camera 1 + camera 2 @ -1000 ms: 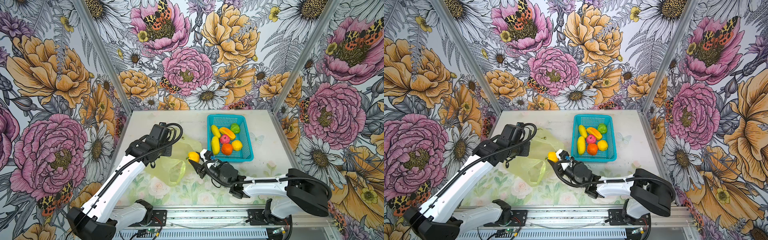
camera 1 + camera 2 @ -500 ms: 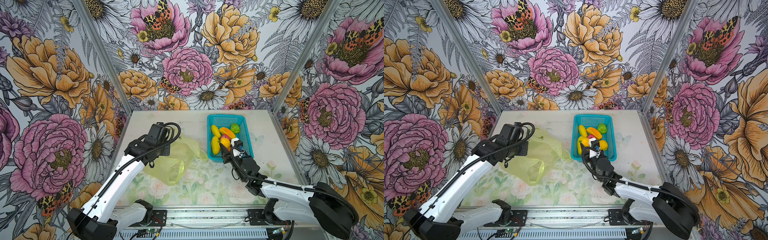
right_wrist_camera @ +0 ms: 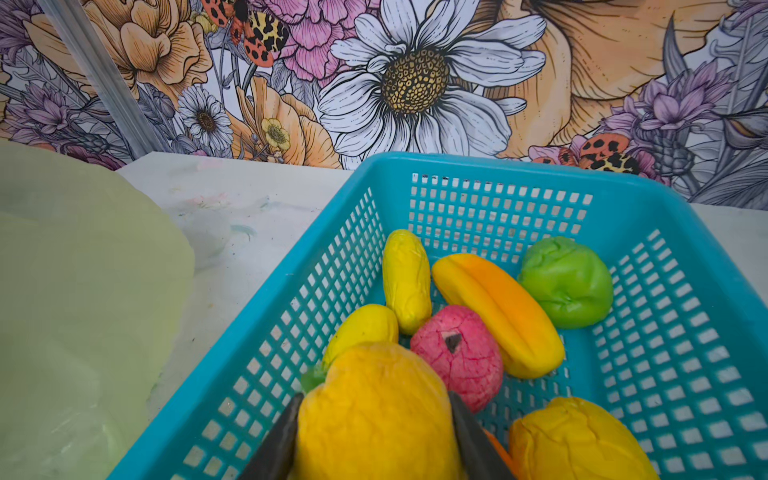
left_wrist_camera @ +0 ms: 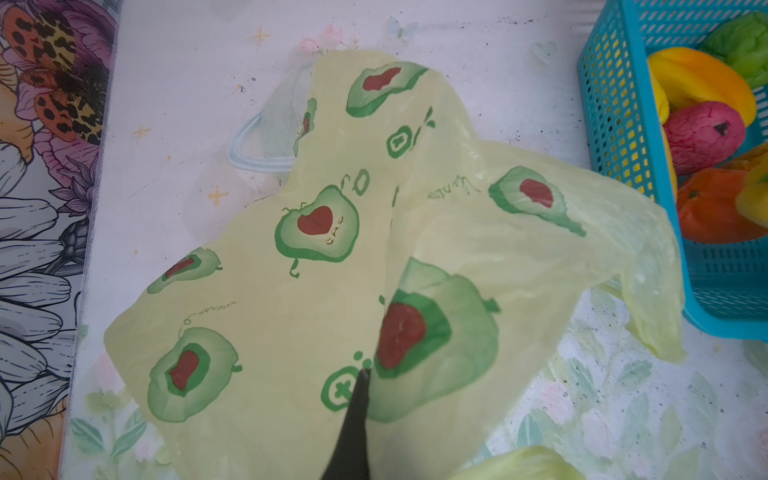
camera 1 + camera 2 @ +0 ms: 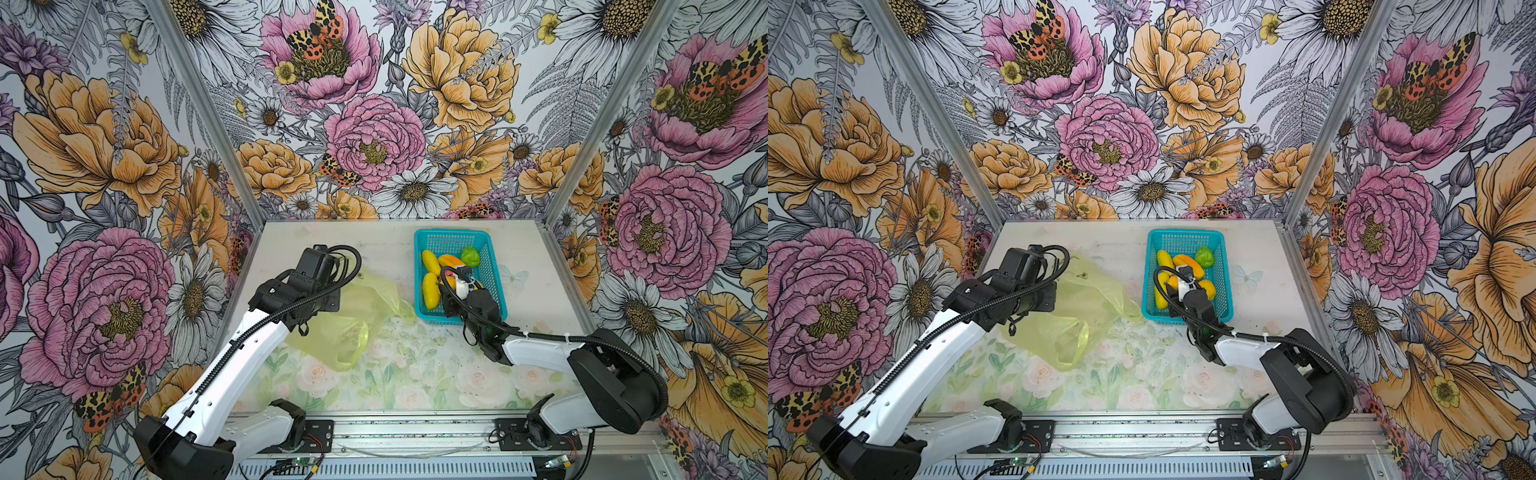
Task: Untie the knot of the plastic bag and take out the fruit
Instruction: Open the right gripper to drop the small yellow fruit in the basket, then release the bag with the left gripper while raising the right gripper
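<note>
One plastic bag (image 5: 365,299), one teal basket (image 5: 453,243), and eight pieces of fruit (image 3: 498,311).

A: Setting?
B: Robot test cell, lab-type. Left arm (image 5: 245,357) and right arm (image 5: 536,353) are bolted to an aluminium rail (image 5: 415,430) at the table's (image 5: 374,245) front edge.
A: Other evidence?
B: Floral printed panels (image 5: 374,137) on metal corner posts (image 5: 214,124) box the table in. Bare wiring and a circuit board (image 5: 300,462) sit below the rail.
</note>
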Robot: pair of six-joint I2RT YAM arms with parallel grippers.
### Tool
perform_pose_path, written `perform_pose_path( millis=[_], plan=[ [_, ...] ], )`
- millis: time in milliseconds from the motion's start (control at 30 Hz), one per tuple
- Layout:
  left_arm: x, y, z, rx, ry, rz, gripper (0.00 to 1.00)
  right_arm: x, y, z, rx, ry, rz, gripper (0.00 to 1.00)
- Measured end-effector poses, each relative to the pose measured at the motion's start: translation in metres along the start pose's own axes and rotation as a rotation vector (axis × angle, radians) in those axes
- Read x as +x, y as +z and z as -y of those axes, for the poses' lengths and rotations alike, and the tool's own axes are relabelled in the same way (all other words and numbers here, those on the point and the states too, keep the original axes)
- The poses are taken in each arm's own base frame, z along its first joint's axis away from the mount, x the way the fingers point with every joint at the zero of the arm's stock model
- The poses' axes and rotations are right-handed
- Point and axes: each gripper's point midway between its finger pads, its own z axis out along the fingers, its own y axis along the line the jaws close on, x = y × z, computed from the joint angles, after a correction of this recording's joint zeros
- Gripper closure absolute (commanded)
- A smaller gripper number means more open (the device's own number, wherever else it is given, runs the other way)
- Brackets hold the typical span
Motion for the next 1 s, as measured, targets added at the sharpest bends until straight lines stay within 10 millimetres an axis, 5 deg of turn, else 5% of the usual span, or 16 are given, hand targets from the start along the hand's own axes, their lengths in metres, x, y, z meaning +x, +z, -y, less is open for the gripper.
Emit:
perform_pose_path(
  millis=[200, 467, 800, 1000],
  plan=[
    [0.001, 0.000, 0.002, 0.012, 0.000, -0.004, 1.00, 0.013, -0.011, 0.018, 0.093, 0.042, -0.081, 1.00],
    [0.002, -0.001, 0.006, 0.025, 0.008, -0.006, 1.00, 0.001, -0.035, 0.039, 0.222, 0.161, -0.149, 0.97],
    [-0.001, -0.013, 0.006, 0.044, 0.005, 0.032, 1.00, 0.045, -0.034, 0.067, 0.328, 0.158, -0.320, 0.99],
    [-0.007, -0.014, 0.009, 0.069, -0.011, 0.019, 1.00, 0.060, -0.019, 0.077, 0.354, 0.174, -0.387, 0.52]
  ],
)
